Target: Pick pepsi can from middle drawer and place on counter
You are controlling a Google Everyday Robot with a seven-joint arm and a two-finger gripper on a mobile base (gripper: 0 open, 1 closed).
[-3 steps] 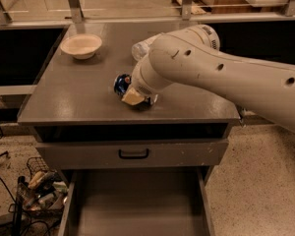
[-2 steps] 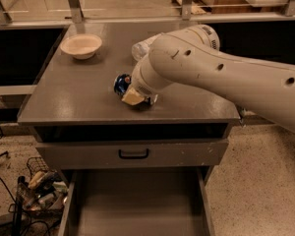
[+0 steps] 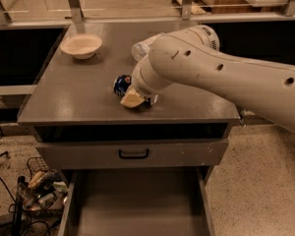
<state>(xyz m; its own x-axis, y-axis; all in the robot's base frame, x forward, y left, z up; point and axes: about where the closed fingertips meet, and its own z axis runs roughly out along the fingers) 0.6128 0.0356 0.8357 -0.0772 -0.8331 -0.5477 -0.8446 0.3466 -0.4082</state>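
Looks nearly done: pepsi can (image 3: 121, 84) out of the open middle drawer (image 3: 137, 205) and down on the table (image 3: 73, 92) near its front edge, tool (image 3: 133, 98) close against it, grip impossible to tell, withdrawal still to come.

White bowl (image 3: 81, 45) far left. Clear plastic bottle (image 3: 139, 50) far centre, part hidden. Drawer front (image 3: 83, 155), black handle (image 3: 133, 154). Wire basket (image 3: 37, 165) near left, low. Gripper (image 3: 134, 99) centre, nearer than bottle.
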